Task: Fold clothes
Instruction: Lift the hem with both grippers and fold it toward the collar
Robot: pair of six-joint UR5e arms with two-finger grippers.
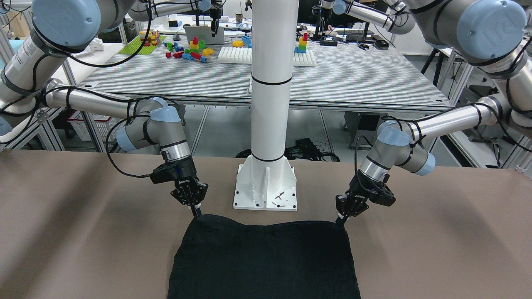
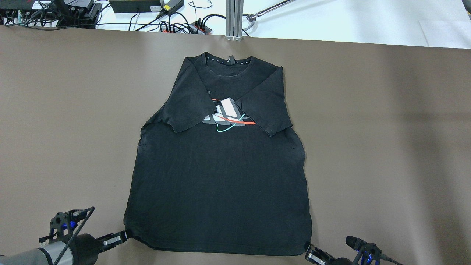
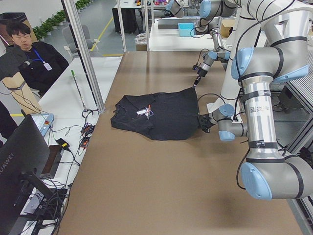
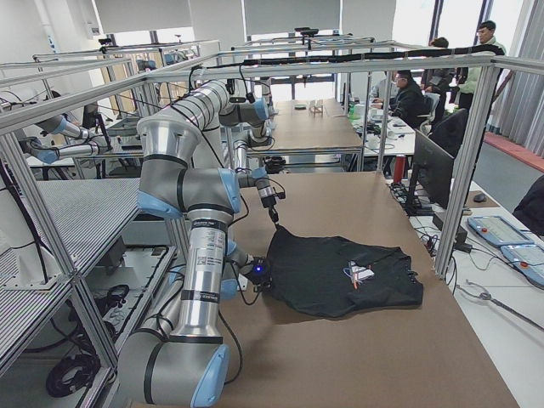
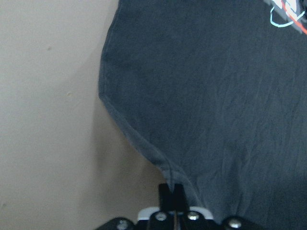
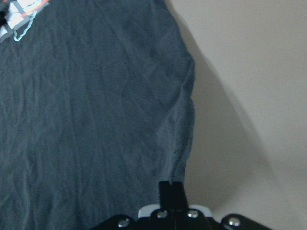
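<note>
Pinches the black T-shirt (image 2: 220,184) at both hem corners with left gripper (image 1: 341,219) and right gripper (image 1: 197,213), each clamped tight on cloth, presumably to carry the hem evenly toward the collar (image 2: 229,60). The hem end is raised, the rest lies on the brown table (image 2: 55,110) (sleeves (image 2: 186,106) already tucked over the print (image 2: 226,114)).

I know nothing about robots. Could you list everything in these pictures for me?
flat brown table: one, brown, fills the scene
black fabric T-shirt: one, black with grey, white and red print, partly on it, hem end raised, sleeves folded inward
round metal pillar: one, white, bolted at the table's robot side
plastic toy blocks: many, mixed colours, on the striped bench behind
seated person: one, dark clothes, operators' side
left gripper: one, black, shut on a hem corner
right gripper: one, black, shut on the other hem corner
</note>
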